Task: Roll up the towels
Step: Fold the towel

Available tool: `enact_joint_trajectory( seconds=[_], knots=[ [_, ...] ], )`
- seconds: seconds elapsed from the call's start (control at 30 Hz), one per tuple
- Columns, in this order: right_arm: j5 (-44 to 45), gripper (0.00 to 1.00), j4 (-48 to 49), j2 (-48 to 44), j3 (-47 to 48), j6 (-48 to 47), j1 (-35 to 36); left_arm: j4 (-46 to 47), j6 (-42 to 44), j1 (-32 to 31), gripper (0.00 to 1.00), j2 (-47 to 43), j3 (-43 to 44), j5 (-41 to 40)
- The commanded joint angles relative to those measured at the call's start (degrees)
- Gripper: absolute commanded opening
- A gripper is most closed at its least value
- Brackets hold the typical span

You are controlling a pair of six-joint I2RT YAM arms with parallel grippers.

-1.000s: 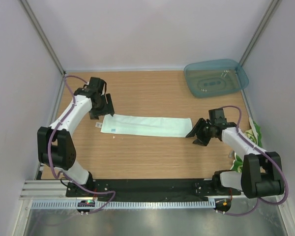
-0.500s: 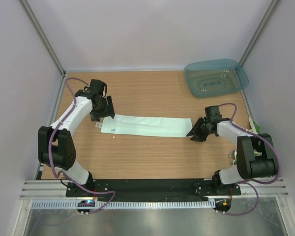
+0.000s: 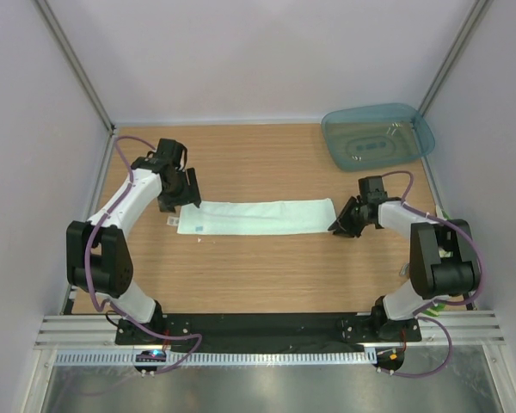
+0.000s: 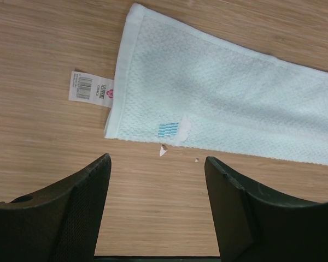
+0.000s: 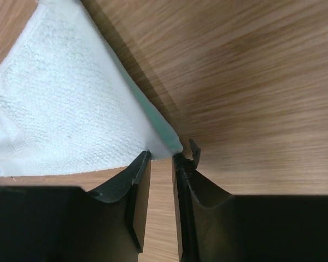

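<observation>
My left tool (image 4: 157,161) stands wide over the towel (image 3: 258,217) end nearest the worktop (image 3: 267,163) left edge. My right tool (image 5: 161,158), narrow, meets its other corner; whether it grips, I cannot tell.

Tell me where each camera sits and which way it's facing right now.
Top external: above and behind, looking down on table, both arms, mint-white towel, teal tray.
Left wrist: faces down at towel's end and barcode tag, open jaws at bottom.
Right wrist: faces down at its opposite corner, jaws nearly together.
All share the towel.
</observation>
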Motion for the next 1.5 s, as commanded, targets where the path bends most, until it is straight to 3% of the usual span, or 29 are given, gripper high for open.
enact_joint_trajectory(
  seconds=[0.0, 0.37, 0.67, 0.77, 1.07, 1.47],
  knots=[
    [5.98, 0.30, 0.59, 2.30, 0.68, -3.29, -1.52, 1.31, 0.71, 0.24, 0.70, -0.36, -0.11, 1.14],
    [8.96, 0.03, -0.90, 3.98, 2.26, -7.94, -7.49, 2.10, 0.79, 0.06, 0.70, -1.24, -1.16, 3.41],
    [15.91, 0.01, -9.07, -3.67, 7.88, -11.11, -7.33, 0.35, 2.02, 0.06, 0.70, -10.54, -6.52, 2.37],
    [17.74, 0.01, -11.53, -4.72, 11.03, -11.64, -4.52, 2.18, 2.02, 0.06, 0.71, -13.09, -9.85, 2.03],
    [21.18, 0.01, -15.41, -4.64, 23.51, -8.92, 14.61, 2.19, 1.94, 0.06, 0.70, -12.31, -9.25, 0.62],
    [23.56, 0.01, -16.37, 9.49, 44.07, -6.81, 34.77, 1.93, 1.76, 0.15, 0.71, -13.28, -9.42, -1.32]
  ],
)
